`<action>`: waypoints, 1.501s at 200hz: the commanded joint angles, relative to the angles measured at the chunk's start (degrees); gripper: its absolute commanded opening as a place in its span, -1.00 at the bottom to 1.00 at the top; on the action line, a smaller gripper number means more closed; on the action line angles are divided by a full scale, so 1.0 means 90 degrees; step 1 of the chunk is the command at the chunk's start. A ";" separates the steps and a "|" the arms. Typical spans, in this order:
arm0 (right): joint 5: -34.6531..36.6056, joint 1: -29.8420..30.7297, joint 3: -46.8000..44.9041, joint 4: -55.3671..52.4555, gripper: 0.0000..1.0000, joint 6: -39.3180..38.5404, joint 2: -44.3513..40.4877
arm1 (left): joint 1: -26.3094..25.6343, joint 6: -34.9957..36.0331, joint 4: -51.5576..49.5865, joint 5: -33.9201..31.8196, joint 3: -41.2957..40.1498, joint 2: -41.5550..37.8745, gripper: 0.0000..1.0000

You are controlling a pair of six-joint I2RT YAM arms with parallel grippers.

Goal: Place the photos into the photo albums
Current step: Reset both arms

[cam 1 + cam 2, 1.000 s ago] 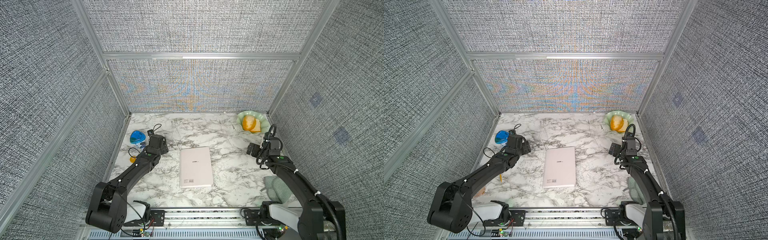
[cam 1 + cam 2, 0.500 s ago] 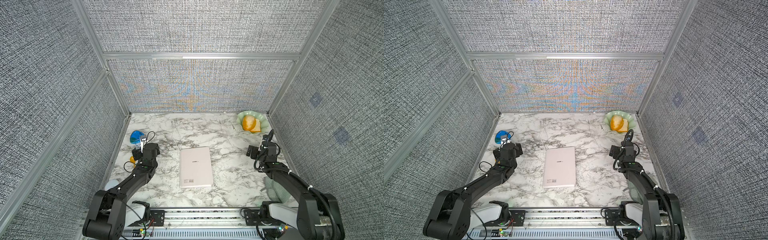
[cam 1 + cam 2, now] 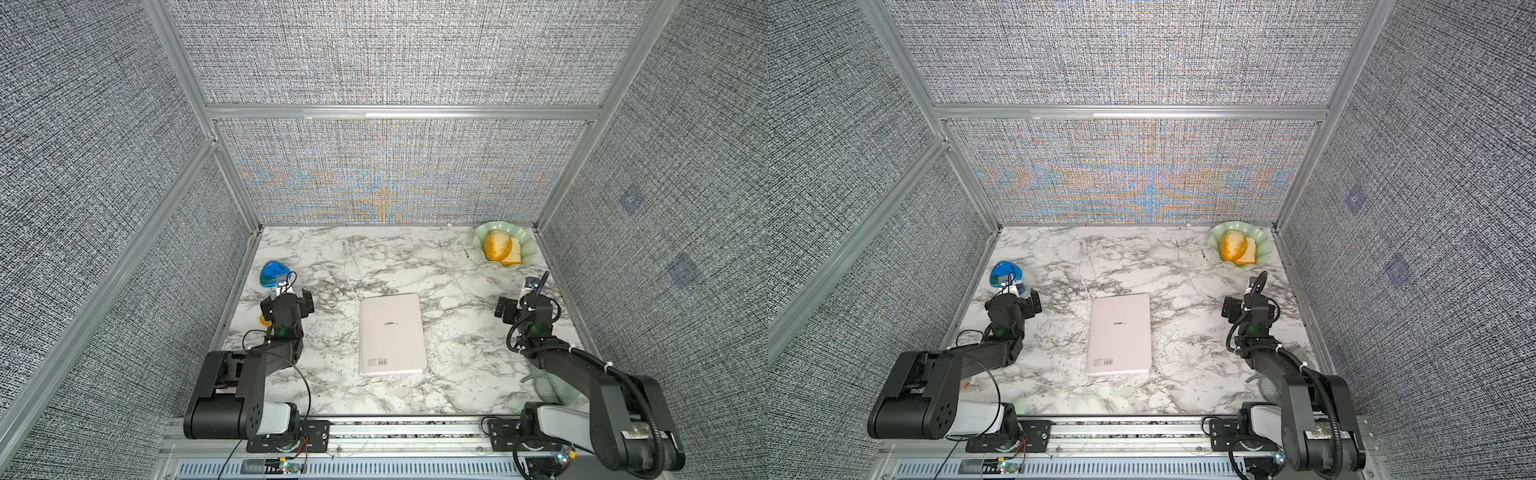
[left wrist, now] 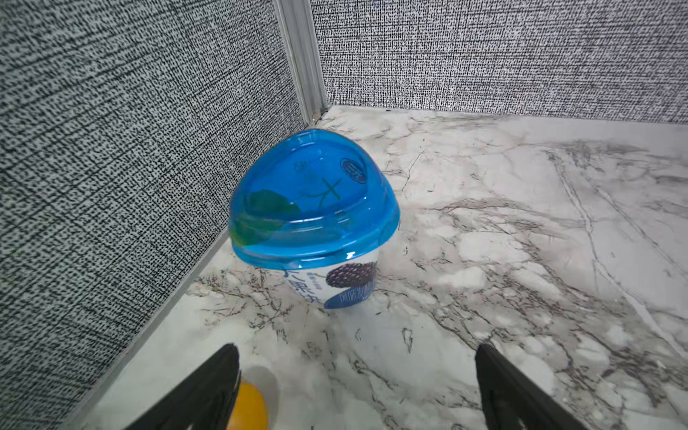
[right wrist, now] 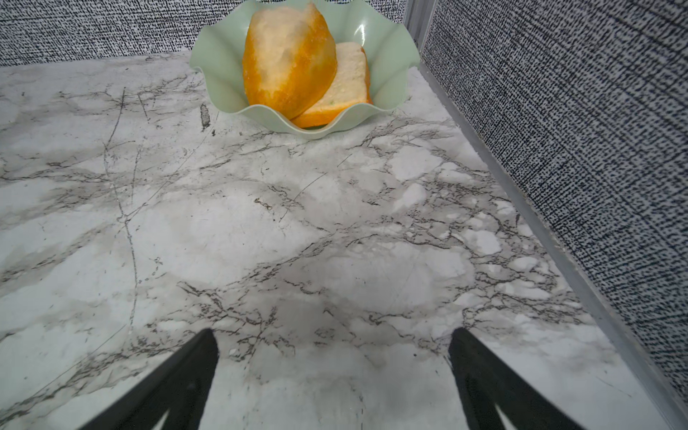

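The photo album [image 3: 392, 333] lies shut in the middle of the marble table, barcode cover up, and shows in both top views [image 3: 1119, 333]. No photos are in view. My left gripper [image 3: 286, 303] hovers low near the left wall, well left of the album. It is open, with only bare marble between its fingers in the left wrist view [image 4: 355, 350]. My right gripper [image 3: 527, 308] is near the right wall, right of the album. It too is open and empty in the right wrist view [image 5: 333, 335].
A blue-lidded yogurt cup [image 4: 312, 208] stands just ahead of the left gripper by the wall. A small orange thing [image 4: 249, 407] lies beside its left finger. A green wavy dish [image 5: 283, 121] with bread sits at the back right corner. Green mesh [image 3: 552, 386] lies under the right arm.
The left gripper has opened wide and drawn back toward the left wall and the front. The right gripper has pulled back slightly. The album has not moved.
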 commanded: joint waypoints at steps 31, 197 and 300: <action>-0.0684 -0.0150 -0.0128 0.1876 0.98 -0.0198 0.0601 | 0.0131 0.0224 0.0851 0.0937 -0.0193 0.0116 0.99; -0.1127 -0.0149 0.0095 0.2492 0.98 -0.0457 0.1672 | 0.0133 0.0214 0.0800 0.0972 -0.0181 0.0095 0.99; -0.0931 -0.0009 0.0085 0.2491 0.98 -0.0539 0.1673 | 0.0131 0.0214 0.0800 0.0973 -0.0190 0.0096 0.99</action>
